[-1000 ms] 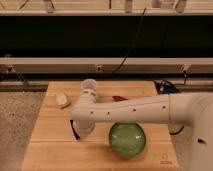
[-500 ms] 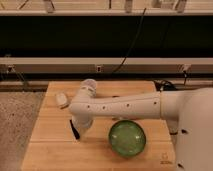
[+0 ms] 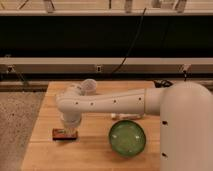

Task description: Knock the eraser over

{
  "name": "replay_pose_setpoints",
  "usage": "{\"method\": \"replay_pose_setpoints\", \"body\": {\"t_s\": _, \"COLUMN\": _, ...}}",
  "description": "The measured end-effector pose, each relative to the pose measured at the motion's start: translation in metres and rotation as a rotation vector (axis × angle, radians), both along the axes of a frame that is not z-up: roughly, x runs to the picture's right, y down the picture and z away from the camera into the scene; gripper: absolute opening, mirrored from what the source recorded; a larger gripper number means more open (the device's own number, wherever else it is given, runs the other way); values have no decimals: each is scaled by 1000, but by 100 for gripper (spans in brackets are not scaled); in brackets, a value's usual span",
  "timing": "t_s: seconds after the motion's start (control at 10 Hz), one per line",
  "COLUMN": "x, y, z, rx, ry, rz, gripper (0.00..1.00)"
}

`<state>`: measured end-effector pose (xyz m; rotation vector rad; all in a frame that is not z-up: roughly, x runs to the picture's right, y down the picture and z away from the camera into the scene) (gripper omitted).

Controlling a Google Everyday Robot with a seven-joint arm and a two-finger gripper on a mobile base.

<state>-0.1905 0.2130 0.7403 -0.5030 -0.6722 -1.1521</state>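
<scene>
The eraser (image 3: 64, 133) is a small thin block with a reddish-brown face and a dark border. It is held in my gripper above the wooden table (image 3: 45, 155) near the front left, with its broad face towards the camera. My gripper (image 3: 70, 126) hangs from the white arm (image 3: 110, 102) straight above the eraser's right end, holding it. The wrist hides the contact point.
A green bowl (image 3: 127, 138) stands on the table to the right of the eraser, close under the arm. A small white bit (image 3: 116, 116) shows under the forearm. The table's left edge is near the eraser. A dark rail with cables runs behind the table.
The arm has swung left and towards the table's back. The gripper has carried left and turned the eraser, whose reddish-brown face now shows clearly.
</scene>
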Motion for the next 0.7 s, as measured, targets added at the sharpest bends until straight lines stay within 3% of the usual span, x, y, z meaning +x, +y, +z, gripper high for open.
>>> {"method": "replay_pose_setpoints", "body": {"t_s": 0.4, "x": -46, "y": -1, "z": -2, "rx": -14, "ry": -107, "rz": -50, "gripper": 5}}
{"method": "replay_pose_setpoints", "body": {"t_s": 0.7, "x": -61, "y": 1, "z": -3, "rx": -17, "ry": -104, "rz": -50, "gripper": 0}}
